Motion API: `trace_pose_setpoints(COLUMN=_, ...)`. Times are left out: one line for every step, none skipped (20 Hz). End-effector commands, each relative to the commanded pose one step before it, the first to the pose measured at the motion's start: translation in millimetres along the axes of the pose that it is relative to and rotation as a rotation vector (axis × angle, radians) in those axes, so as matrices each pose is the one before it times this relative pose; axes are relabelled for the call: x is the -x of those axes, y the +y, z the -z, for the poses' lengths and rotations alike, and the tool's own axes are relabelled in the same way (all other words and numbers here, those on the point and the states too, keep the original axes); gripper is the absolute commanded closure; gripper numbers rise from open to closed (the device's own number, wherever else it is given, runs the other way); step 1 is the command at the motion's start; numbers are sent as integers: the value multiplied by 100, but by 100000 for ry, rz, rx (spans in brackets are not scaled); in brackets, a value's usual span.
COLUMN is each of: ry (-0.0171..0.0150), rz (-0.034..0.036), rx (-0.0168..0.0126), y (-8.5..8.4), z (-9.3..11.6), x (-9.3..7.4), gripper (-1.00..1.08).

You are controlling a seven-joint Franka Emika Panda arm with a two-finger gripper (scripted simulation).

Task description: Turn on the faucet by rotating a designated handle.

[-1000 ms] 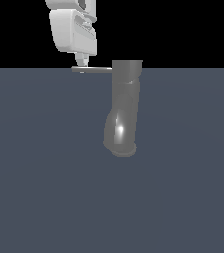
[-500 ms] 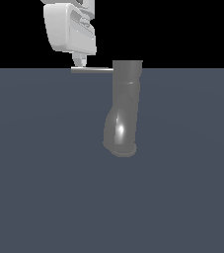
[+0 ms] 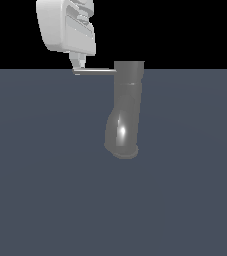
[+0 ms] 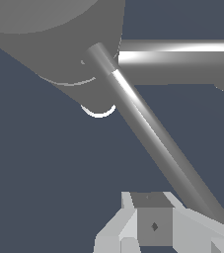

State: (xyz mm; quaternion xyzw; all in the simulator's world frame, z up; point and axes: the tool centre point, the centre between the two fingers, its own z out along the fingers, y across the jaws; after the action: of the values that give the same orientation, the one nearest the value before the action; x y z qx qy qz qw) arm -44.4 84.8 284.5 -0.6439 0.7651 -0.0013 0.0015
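The faucet point(image 3: 125, 110) is a thick glossy grey pipe standing on the dark floor, with its collar at the top and a flared rim at the bottom. The handle point(image 3: 96, 71), a thin grey bar, sticks out from the collar toward the exterior view's left. My white gripper point(image 3: 77, 64) hangs right above the handle's free end, fingers together, holding nothing. In the wrist view the collar point(image 4: 49, 44) looms large. The handle point(image 4: 153, 138) runs diagonally from it to just beside the fingertips point(image 4: 154, 226). Whether they touch the bar I cannot tell.
A flat dark blue-grey floor point(image 3: 45, 190) surrounds the faucet. The pipe body point(image 4: 182, 62) extends sideways behind the handle in the wrist view. Nothing else stands nearby.
The gripper body has drifted slightly toward the exterior view's left and tilted a little. The handle has turned slightly; the faucet body looks unmoved.
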Motion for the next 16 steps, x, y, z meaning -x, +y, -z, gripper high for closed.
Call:
trace_pose_setpoints(ry=130, rz=-157, rx=62, y=378, z=9, x=-472, gripper=108)
trace_pose_setpoints(ry=0, rz=0, rx=0, y=219, z=3, x=-230, gripper=108)
trace_pose_setpoints(ry=-12, rz=35, rx=32, y=216, z=-10, x=-216, gripper=108)
trace_pose_setpoints(ry=0, rz=0, rx=0, y=219, z=3, x=-230, gripper=108)
trace_pose_setpoints(ry=0, rz=0, rx=0, y=220, z=3, x=-231, gripper=108)
trace_pose_setpoints(ry=0, rz=0, rx=0, y=220, z=3, x=-231, gripper=108)
trace_pose_setpoints(ry=-15, rz=49, rx=46, y=215, z=-16, x=-213, gripper=108)
trace_pose_setpoints(ry=0, rz=0, rx=0, y=221, z=4, x=-232, gripper=108)
trace_pose_setpoints(ry=0, rz=0, rx=0, y=221, z=4, x=-233, gripper=108)
trace_pose_setpoints(ry=0, rz=0, rx=0, y=222, z=4, x=-233, gripper=108)
trace_pose_setpoints(ry=0, rz=0, rx=0, y=222, z=4, x=-234, gripper=108)
trace_pose_setpoints(ry=-13, rz=48, rx=48, y=216, z=-17, x=-215, gripper=108)
trace_pose_setpoints(ry=0, rz=0, rx=0, y=223, z=4, x=-234, gripper=108)
trace_pose_setpoints(ry=0, rz=0, rx=0, y=224, z=4, x=-235, gripper=108)
trace_pose_setpoints(ry=0, rz=0, rx=0, y=224, z=4, x=-235, gripper=108)
trace_pose_setpoints(ry=0, rz=0, rx=0, y=225, z=4, x=-236, gripper=108)
